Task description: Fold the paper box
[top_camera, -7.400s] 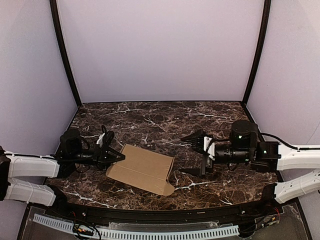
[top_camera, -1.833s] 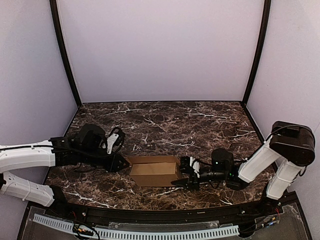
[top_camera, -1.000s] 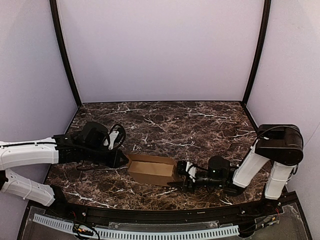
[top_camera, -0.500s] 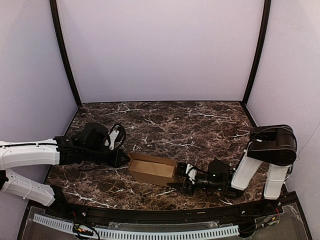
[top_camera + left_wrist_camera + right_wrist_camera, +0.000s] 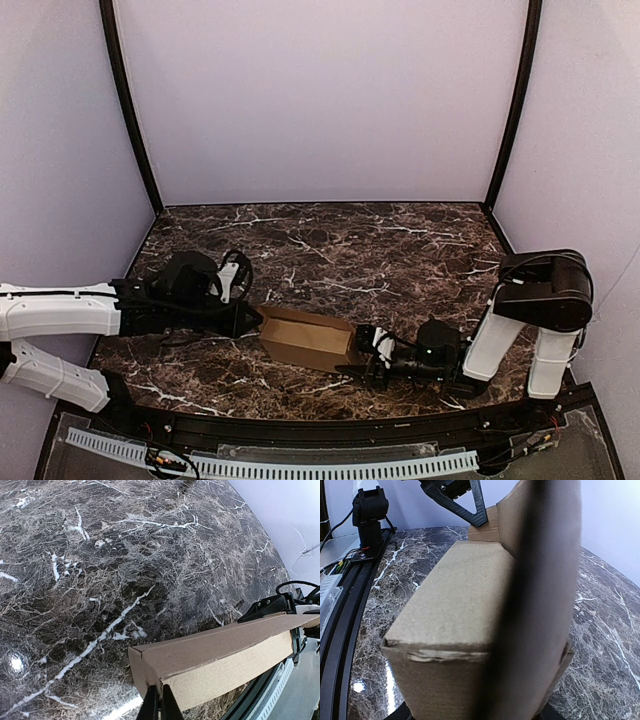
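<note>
The paper box [image 5: 305, 338] is a narrow brown cardboard box lying on the marble table [image 5: 330, 250], near the front middle. My left gripper [image 5: 250, 318] is shut, and its tips touch the box's left end at a corner edge [image 5: 160, 700]. The long side of the box [image 5: 225, 655] runs away to the right. My right gripper [image 5: 360, 358] has the box's right end between its fingers. In the right wrist view the box [image 5: 445, 605] fills the frame, and a dark blurred flap [image 5: 540, 580] stands close to the lens.
A black rail with a white perforated strip [image 5: 260, 462] runs along the near edge. Lilac walls with black corner posts [image 5: 130, 110] close in the table. My right arm's elbow [image 5: 540, 295] stands up at the right. The left forearm [image 5: 60, 312] lies low at the left.
The box has slid slightly to the right between the two grippers. The right arm's elbow has come in and up. Both grippers have closed, the right one only partway.
</note>
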### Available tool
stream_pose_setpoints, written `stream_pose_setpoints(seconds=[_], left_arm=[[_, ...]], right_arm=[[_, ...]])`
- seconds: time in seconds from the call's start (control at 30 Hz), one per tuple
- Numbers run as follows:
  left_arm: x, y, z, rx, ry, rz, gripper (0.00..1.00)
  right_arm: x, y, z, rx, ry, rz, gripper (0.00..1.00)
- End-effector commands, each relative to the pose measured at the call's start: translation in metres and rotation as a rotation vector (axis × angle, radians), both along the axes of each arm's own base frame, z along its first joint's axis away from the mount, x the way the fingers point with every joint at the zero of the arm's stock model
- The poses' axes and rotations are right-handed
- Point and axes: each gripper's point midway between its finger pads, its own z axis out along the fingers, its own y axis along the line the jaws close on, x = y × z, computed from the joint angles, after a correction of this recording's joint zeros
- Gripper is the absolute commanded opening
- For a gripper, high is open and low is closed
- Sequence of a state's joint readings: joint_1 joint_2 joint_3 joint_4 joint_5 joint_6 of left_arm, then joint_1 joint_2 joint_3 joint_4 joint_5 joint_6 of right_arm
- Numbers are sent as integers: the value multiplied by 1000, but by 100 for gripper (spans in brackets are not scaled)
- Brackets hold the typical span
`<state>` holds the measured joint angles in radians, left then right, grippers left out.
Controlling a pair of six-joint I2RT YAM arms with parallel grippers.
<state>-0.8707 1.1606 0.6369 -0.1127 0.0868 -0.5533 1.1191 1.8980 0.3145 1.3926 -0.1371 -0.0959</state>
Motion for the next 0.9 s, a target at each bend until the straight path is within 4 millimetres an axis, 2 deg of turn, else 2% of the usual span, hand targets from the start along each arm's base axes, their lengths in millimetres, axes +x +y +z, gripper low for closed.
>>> stream_pose_setpoints(seconds=[0.0,0.3,0.43,0.77,0.87], left_arm=[[-40,16,-50,119,149,-80,0],[-46,25,-60,173,156,-72,0],[-49,28,-64,185,161,-70,0],[-42,24,-57,196,136,-56,0],[-38,22,-51,190,124,-44,0]], right_arm=[[3,0,11,55,-26,-23,32],[4,1,11,53,-22,-32,34],[4,0,10,53,-16,-41,42],[7,0,24,68,-26,-56,77],[7,-3,26,66,-29,-63,84]])
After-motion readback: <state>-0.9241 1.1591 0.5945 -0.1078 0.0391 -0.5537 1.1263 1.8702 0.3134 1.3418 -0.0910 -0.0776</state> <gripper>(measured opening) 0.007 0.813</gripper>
